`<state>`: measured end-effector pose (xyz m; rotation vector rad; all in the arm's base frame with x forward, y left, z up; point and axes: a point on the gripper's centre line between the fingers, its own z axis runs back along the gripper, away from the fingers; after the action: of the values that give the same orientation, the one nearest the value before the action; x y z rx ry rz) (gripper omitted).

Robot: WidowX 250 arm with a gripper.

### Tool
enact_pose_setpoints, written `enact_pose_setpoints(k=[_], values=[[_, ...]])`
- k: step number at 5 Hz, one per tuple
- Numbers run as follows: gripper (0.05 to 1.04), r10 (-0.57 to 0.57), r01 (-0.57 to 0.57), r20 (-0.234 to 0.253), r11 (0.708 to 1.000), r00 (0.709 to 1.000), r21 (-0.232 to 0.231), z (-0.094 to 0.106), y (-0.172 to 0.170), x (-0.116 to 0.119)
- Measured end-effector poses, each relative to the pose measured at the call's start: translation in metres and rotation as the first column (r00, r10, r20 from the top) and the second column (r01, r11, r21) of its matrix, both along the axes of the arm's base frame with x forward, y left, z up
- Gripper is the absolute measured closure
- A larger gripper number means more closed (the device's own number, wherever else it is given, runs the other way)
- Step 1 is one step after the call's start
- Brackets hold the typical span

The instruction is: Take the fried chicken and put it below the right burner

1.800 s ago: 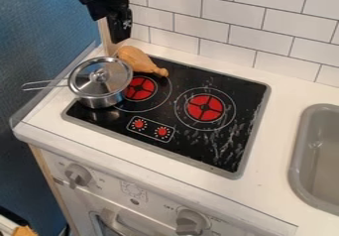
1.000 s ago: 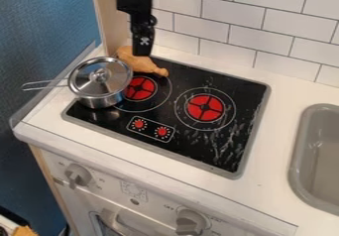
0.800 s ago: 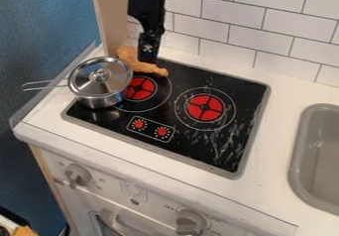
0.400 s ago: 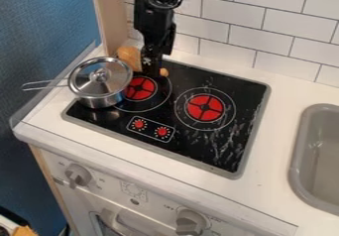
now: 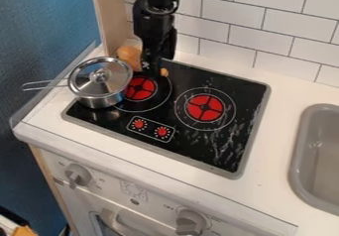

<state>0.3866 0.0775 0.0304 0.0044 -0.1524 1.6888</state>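
Observation:
The black gripper (image 5: 152, 73) hangs down at the back left of the stove, in front of the middle of the fried chicken (image 5: 129, 54). The chicken is an orange-brown drumstick lying behind the left burner (image 5: 140, 88); its thick end shows left of the gripper and its knobbed tip right of it, while the part between is hidden. Whether the gripper holds it cannot be made out. The right burner (image 5: 204, 107) is a red disc with a black cross on the black cooktop.
A lidded metal pot (image 5: 99, 81) stands at the cooktop's left, its handle pointing left. Two red dials (image 5: 151, 129) are printed near the front. A grey sink (image 5: 299, 150) lies at the right, and a white tiled wall (image 5: 265, 31) rises behind.
From the top left, the gripper has come right and down to the chicken, with little motion since the last earlier frame. The chicken and pot look unmoved.

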Motion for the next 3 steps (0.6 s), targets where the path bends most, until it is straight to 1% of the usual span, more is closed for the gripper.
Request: enact_pose_setpoints(k=[1,2,3], values=[[0.133,0.005,-0.005,-0.015,1.000,1.000,-0.015,-0.013,0.008,0.001],[0.405,0.010,-0.010,-0.003,1.000,1.000,-0.025,-0.016,0.007,0.004],[0.706,0.004,-0.004,-0.020,1.000,1.000,-0.008,-0.024,0.005,0.003]])
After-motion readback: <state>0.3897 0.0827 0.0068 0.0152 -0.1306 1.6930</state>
